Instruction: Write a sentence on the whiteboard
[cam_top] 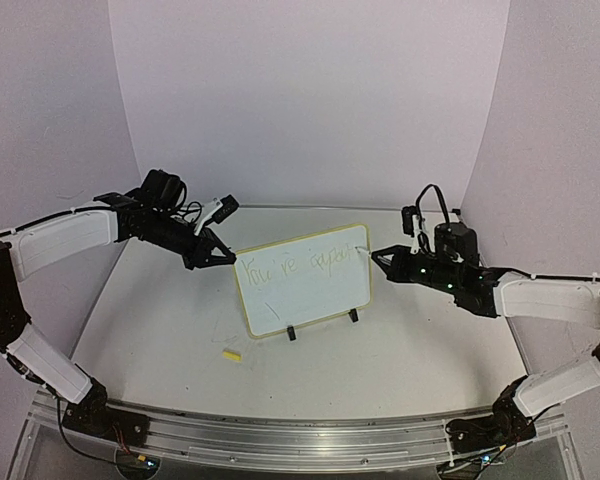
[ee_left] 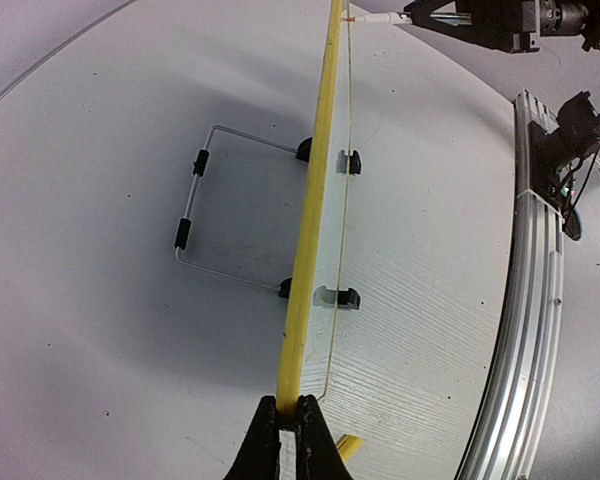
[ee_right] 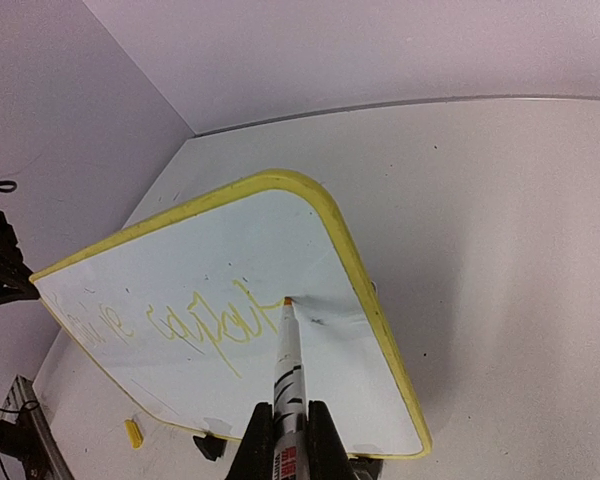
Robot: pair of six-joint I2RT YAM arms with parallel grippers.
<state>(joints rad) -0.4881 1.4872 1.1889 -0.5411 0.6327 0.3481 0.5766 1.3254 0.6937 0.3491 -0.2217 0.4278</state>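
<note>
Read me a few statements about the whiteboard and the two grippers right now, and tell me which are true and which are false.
1. The left gripper is shut on the whiteboard's left edge. True.
2. The right gripper is empty. False: it holds a marker, tip at the board's face.
3. A small yellow piece lies on the table in front of the board. True.
4. The whiteboard lies flat. False: it stands upright on its feet.
5. The board is blank. False: it carries yellowish writing.
</note>
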